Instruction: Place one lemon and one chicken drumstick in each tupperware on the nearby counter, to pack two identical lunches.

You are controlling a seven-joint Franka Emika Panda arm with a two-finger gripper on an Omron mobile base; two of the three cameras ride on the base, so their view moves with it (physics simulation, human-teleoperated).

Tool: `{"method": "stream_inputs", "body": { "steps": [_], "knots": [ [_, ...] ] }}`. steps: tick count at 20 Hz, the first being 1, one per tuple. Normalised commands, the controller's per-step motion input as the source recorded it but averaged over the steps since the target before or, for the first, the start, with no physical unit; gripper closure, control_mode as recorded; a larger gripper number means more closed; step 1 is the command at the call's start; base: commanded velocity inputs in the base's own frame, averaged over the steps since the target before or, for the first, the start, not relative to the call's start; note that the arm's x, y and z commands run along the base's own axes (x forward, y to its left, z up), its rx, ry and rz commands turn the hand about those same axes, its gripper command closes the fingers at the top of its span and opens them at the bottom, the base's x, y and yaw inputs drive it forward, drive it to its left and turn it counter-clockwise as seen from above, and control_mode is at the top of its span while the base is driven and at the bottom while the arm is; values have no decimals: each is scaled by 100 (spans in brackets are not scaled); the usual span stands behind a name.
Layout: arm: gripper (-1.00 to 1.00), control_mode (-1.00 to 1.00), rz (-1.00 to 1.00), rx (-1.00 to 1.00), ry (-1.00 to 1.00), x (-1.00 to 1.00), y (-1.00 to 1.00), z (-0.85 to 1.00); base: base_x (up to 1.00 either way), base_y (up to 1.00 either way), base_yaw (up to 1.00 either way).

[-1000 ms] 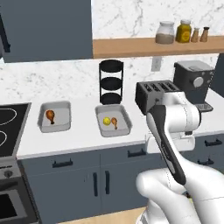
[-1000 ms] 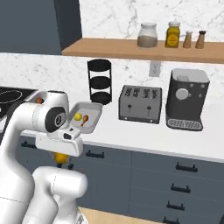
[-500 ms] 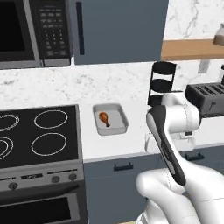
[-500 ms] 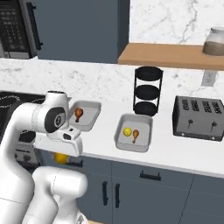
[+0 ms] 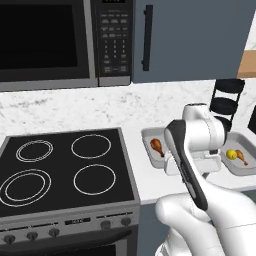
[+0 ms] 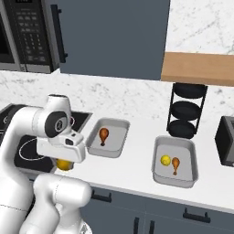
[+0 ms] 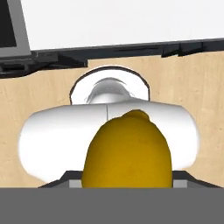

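My gripper (image 6: 64, 165) points down in front of the counter (image 6: 137, 165), shut on a yellow lemon (image 6: 64, 164). That lemon (image 7: 127, 151) sits close up in the hand view, over the wooden floor and my own base. On the counter, the left tupperware (image 6: 118, 142) holds one chicken drumstick (image 6: 103, 135). The right tupperware (image 6: 158, 172) holds a lemon (image 6: 165, 160) and a drumstick (image 6: 175, 164). The left base view shows the left tupperware (image 5: 147, 134) with its drumstick (image 5: 157, 146) partly behind my arm, and the right tupperware (image 5: 247, 173) with its lemon (image 5: 231, 154).
A black stove (image 5: 60, 170) lies left of the tupperware, with a microwave (image 5: 50, 40) above it. A black three-tier rack (image 6: 185, 109) stands behind the right tupperware under a wooden shelf (image 6: 201, 68). A toaster (image 6: 226, 146) is at the far right.
The base has driven left, so the whole scene has slid right and the stove and microwave have come into view. The lemon stays in the gripper.
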Motion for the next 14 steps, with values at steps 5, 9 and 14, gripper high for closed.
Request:
{"method": "stream_inputs", "body": {
  "steps": [5,9,14],
  "knots": [
    [100,-100,0,0,25,80,-55,0,0,0,0],
    [100,-100,0,-1,7,99,-56,1,0,0,0],
    [100,-100,0,-1,-8,100,-33,14,0,0,0]
  ]
}}
